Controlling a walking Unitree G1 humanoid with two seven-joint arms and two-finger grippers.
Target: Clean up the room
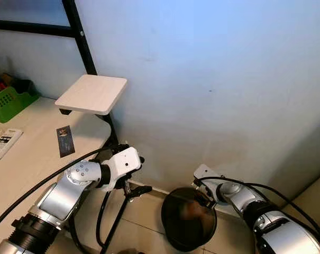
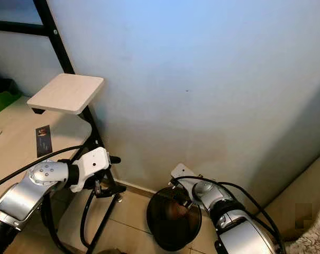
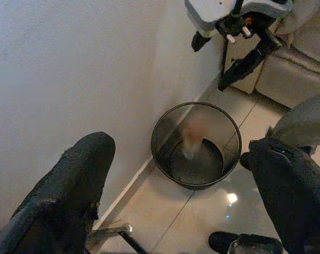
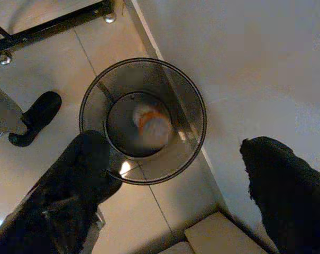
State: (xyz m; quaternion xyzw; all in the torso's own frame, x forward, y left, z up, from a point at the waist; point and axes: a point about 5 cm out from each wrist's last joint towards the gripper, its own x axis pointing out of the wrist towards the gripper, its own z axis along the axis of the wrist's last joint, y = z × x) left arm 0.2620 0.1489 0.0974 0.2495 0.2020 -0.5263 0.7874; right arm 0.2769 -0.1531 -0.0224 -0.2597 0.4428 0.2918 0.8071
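Bottle [image 4: 152, 127] blurred inside mesh bin [image 4: 194, 100].

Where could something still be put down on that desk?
The small raised shelf is bare, and so is the desk between the dark card and its front edge. The far corner is crowded: green basket, remote.

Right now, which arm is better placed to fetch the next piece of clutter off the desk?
Probably left: the left hand hangs open beside the desk, while the open right hand is over the bin.
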